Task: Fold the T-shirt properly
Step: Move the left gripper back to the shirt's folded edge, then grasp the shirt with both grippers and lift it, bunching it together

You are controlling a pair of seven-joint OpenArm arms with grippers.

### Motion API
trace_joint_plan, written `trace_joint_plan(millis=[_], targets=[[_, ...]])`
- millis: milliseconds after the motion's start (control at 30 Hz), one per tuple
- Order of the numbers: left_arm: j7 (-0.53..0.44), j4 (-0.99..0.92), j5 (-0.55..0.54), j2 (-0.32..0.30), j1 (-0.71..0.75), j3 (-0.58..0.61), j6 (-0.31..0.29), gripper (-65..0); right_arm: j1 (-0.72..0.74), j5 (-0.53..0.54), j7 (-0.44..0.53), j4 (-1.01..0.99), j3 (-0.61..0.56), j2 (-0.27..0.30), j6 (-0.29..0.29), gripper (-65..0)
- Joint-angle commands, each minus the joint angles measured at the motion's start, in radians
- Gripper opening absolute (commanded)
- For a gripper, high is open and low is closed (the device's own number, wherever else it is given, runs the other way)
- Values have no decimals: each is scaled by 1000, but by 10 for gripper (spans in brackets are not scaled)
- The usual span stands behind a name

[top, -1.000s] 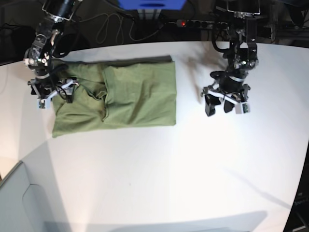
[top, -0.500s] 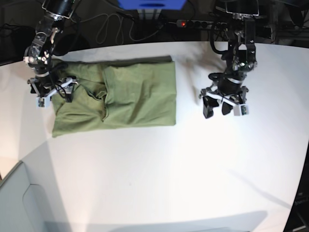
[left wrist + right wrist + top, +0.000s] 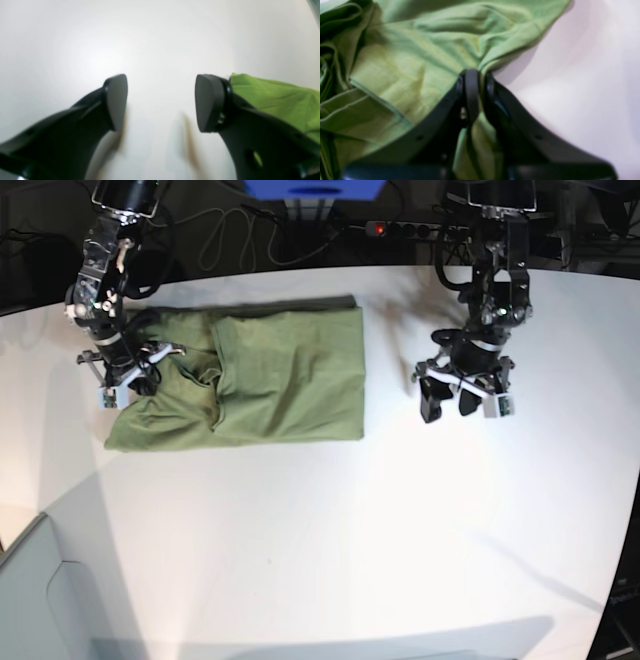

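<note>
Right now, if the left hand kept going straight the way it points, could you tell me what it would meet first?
Most likely the bare white table: the left hand is open and aims at it. The T-shirt lies off to one side. Depth is unclear.

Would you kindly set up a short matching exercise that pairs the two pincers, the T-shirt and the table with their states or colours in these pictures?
Column one:
1. left pincer
2. right pincer
3. T-shirt
4. table

Column two:
a. olive green, lying partly folded and wrinkled
b. shut on a pinch of fabric
c. white, mostly bare
d. open over bare table, holding nothing

Pairs: 1-d, 2-b, 3-a, 4-c
</note>
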Motion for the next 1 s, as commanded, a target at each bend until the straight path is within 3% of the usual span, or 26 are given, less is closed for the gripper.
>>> trace_joint_plan(millis=[0, 400, 733, 967], targets=[[-23, 15, -7, -8, -7, -1, -10, -245, -7, -18, -48, 5, -1, 3, 6, -648], [-23, -39, -7, 9, -47, 229, -9, -248, -4, -18, -48, 217, -50, -15, 6, -648], [-23, -138, -7, 65, -77, 246, -10, -253, -49, -18, -48, 425, -212, -18, 6, -648], [-23, -154, -7, 67, -82, 246, -10, -428, -67, -21, -48, 458, -402, -46, 6, -649]])
